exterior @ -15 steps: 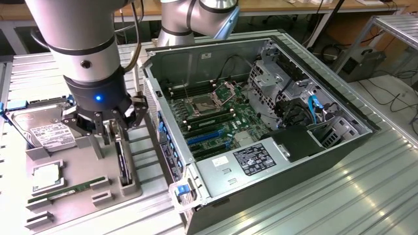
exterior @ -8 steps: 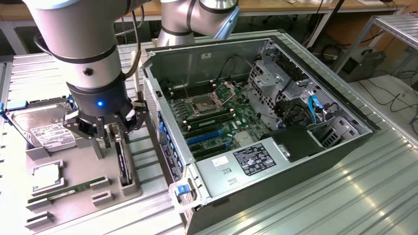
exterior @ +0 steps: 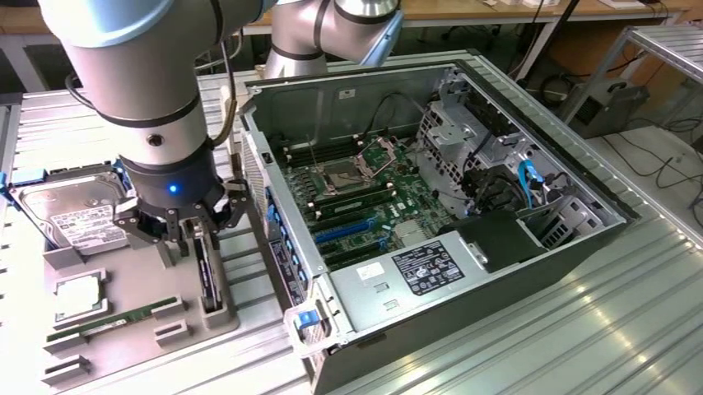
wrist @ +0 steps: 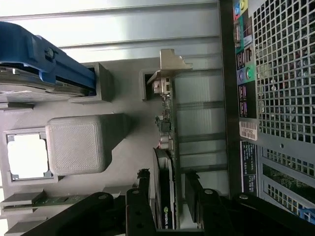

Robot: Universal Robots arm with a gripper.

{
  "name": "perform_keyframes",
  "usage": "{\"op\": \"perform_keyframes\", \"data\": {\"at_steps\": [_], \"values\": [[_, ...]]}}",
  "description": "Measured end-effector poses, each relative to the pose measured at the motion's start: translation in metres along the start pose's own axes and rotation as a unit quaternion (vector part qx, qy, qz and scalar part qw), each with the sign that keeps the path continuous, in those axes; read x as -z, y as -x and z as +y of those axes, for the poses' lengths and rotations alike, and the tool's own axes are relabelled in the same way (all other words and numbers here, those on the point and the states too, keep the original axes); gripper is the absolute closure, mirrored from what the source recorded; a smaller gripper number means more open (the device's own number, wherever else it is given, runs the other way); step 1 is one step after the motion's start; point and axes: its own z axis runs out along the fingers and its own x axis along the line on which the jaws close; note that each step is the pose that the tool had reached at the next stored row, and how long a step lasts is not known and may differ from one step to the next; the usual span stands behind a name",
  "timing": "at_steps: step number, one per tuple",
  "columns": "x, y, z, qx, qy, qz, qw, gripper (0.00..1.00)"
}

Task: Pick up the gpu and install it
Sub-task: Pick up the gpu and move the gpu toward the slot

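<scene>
Black fingers point(wrist: 143, 194) of the gripper point(wrist: 167, 201) stand narrowly parted, one on each face of the gpu point(wrist: 165, 167). A slim gap shows on both sides, so the pincer straddles the card without clamping it. The arm point(exterior: 143, 90) hangs straight down over this spot, its wrist vertical and a blue light glowing on its side.

The gpu stands on its long edge in a slot of the grey tray point(exterior: 121, 271), along the tray edge that faces the computer case point(exterior: 495, 304). Its silver bracket point(wrist: 170, 66) is at the end away from the fingers, beside a small grey post of the tray.

A grey block point(wrist: 76, 145) rises from the tray just beside the card's other face. Beyond it a processor chip point(exterior: 79, 298) lies flat in a square recess. A green memory stick point(exterior: 115, 319) sits on edge near the tray's front edge. The hard drive point(exterior: 75, 212), with its white label and blue rails, rests at the tray corner on the exterior view's left.

On the case side, the perforated rear panel point(wrist: 285, 73) with its coloured ports runs close alongside the card, with a strip of ribbed metal table point(exterior: 615, 329) between them. The case lies open on its side, with the green motherboard point(exterior: 374, 206) facing up.
</scene>
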Motion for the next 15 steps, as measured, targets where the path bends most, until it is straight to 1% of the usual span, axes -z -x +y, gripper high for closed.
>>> {"op": "perform_keyframes", "data": {"at_steps": [3,4,7,8,11,15], "values": [[-0.0058,-0.0004,-0.0001,0.0,0.0004,0.0,1.0,0.58],[-0.0073,-0.0011,-0.0002,0.0,0.0019,0.0002,1.0,0.58],[-0.0089,-0.0023,-0.0001,0.0,0.0089,0.0008,1.0,0.58],[-0.0101,-0.0024,0.0,0.0,0.012,0.0011,0.9999,0.58],[-0.0111,-0.0025,-0.0001,0.0,0.0119,0.002,0.9999,0.58],[-0.0122,-0.0025,-0.0001,0.0,0.012,0.0021,0.9999,0.58]]}}
